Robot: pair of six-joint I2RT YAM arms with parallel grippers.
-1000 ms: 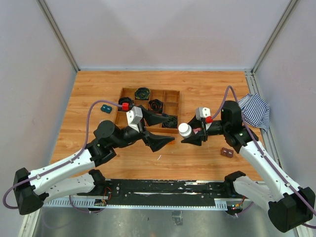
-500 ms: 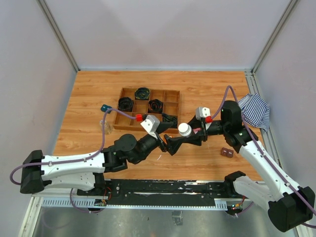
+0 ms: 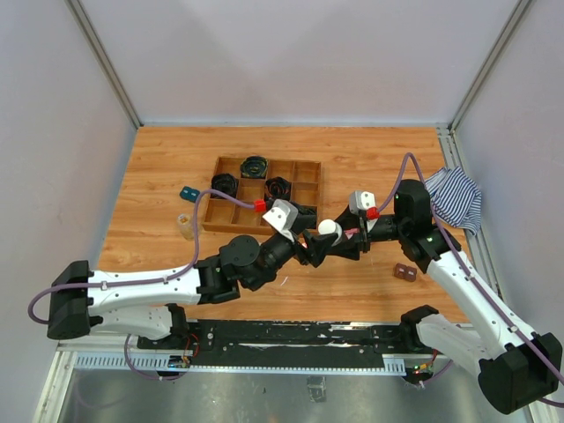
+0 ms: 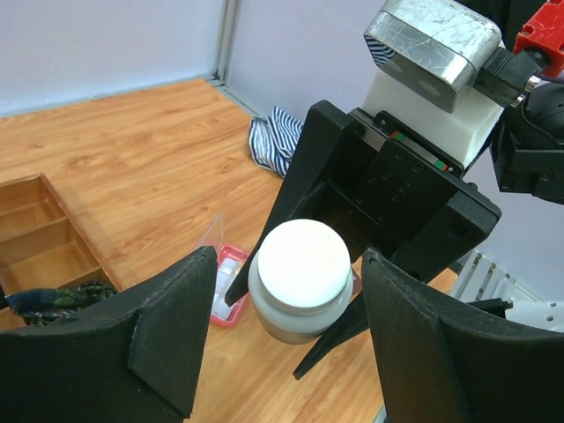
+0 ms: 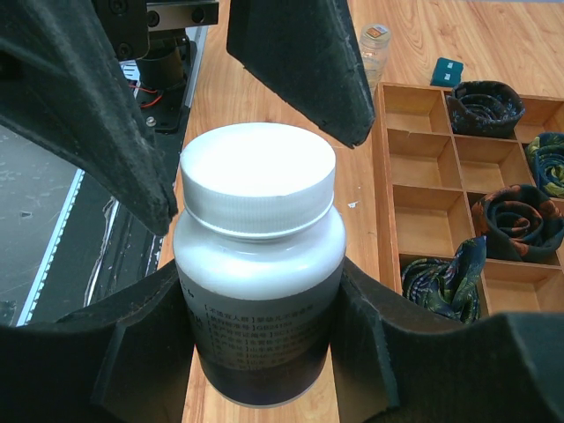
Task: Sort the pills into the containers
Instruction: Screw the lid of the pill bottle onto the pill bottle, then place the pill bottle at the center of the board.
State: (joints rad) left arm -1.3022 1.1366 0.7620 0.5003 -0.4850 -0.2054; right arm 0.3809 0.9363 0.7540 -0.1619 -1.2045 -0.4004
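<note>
White-capped dark bottle (image 5: pixel 257 291) stands upright in the right pincer (image 3: pixel 337 241), clamped round its body above the desk (image 3: pixel 370 159), just beside the wooden tray (image 3: pixel 307 172). The left pincer (image 4: pixel 289 262) straddles the cap (image 4: pixel 301 254), jaws apart with a gap on each side. A pink box (image 4: pixel 226 284) lies on the desk below; a clear vial (image 3: pixel 185 225) stands left of the tray.

Narrow gaps lay between the cap (image 4: pixel 301 262) and the left gripper's (image 3: pixel 312 248) spread jaws; the right gripper (image 3: pixel 340 243) blocked the bottle's (image 5: pixel 260 295) sides.
</note>
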